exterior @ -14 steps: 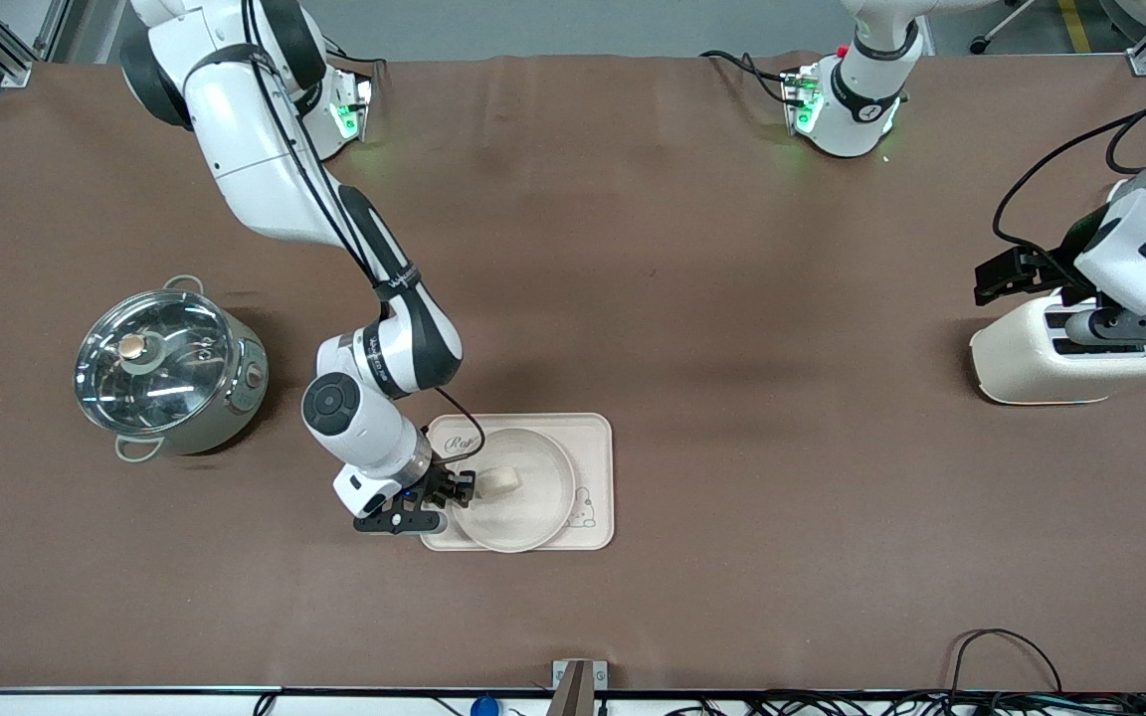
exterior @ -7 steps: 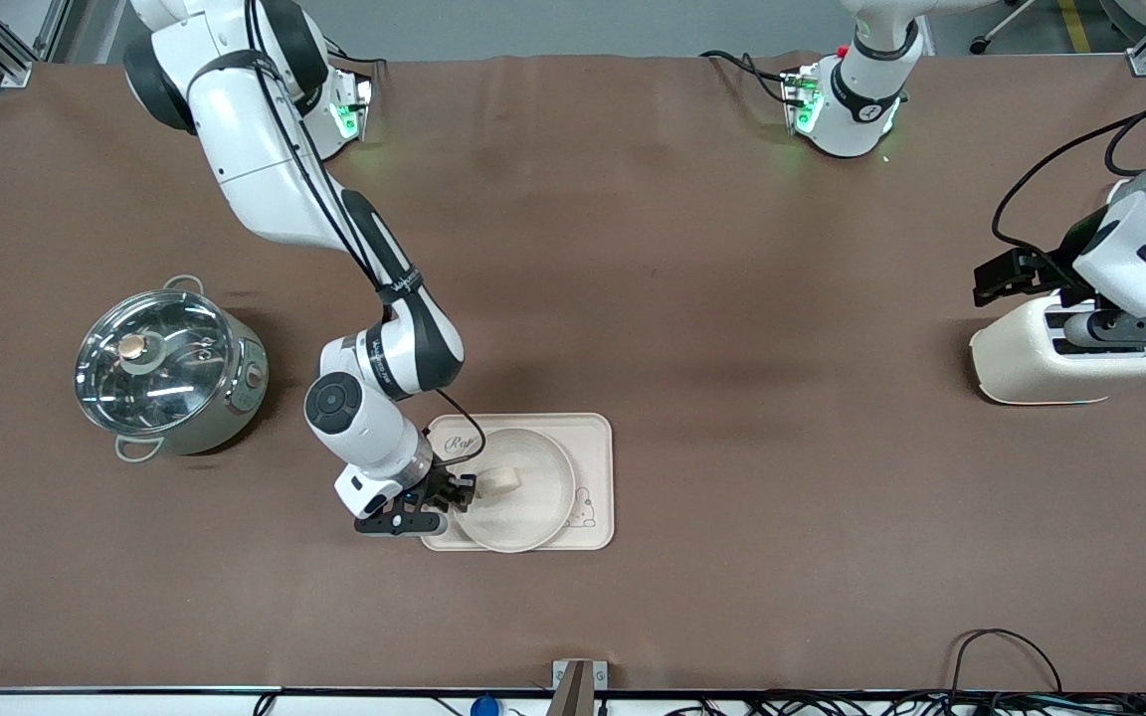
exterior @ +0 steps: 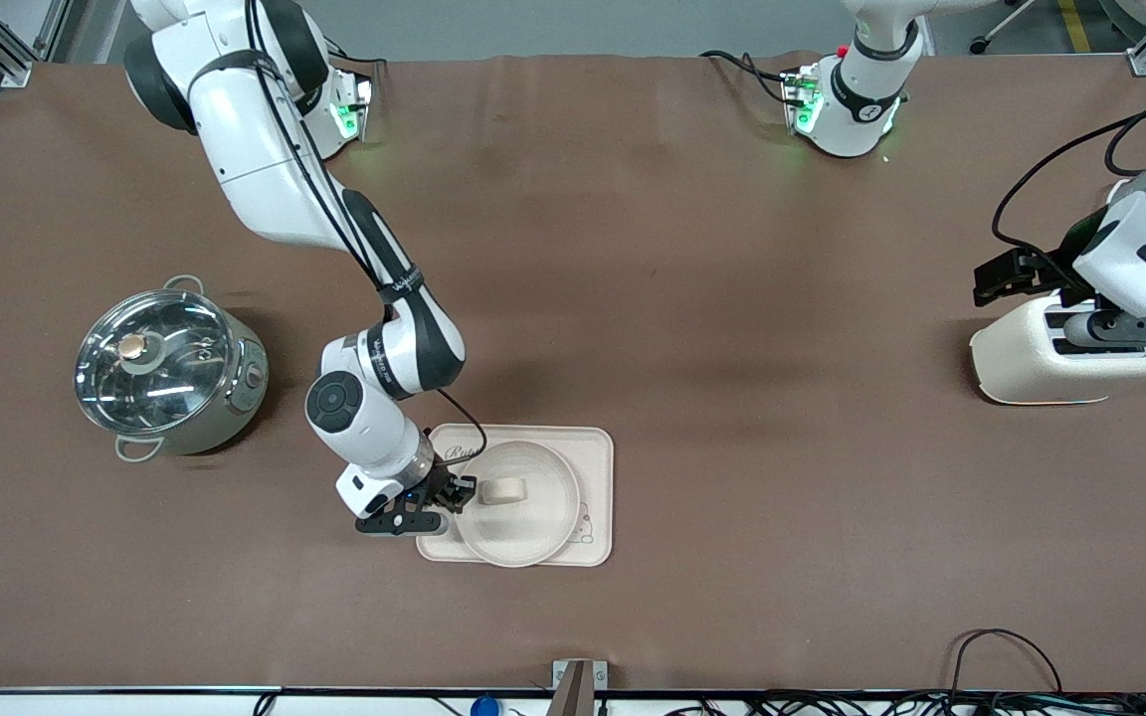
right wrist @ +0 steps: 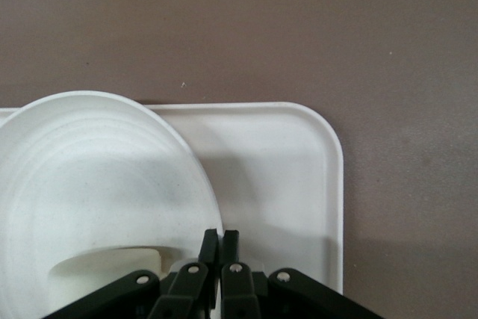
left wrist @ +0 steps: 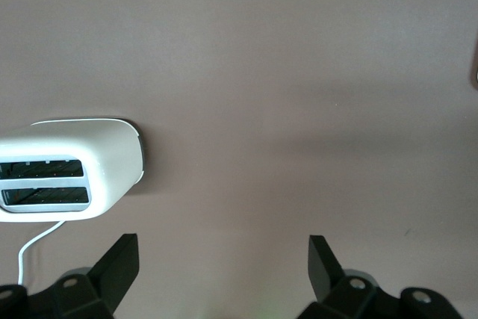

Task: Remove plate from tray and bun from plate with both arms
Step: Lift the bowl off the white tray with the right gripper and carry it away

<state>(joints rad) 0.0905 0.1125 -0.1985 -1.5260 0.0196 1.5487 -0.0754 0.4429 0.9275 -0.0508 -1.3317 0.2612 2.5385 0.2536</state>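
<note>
Front view — high, across the table [exterior: 692,298], facing both arm bases along its top edge, whole table in frame. Left wrist view looks straight down from well above, toaster [left wrist: 71,177] at its edge; front view shares it. Right wrist view — very close over plate [right wrist: 97,184] and tray [right wrist: 291,177], both also in front view.

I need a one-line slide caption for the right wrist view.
Right claw shut on round cream plate rim, over rectangular cream tray.

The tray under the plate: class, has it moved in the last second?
Yes. Against the fixed pot, the tray has slid nearer the front camera, along with the plate.
</note>
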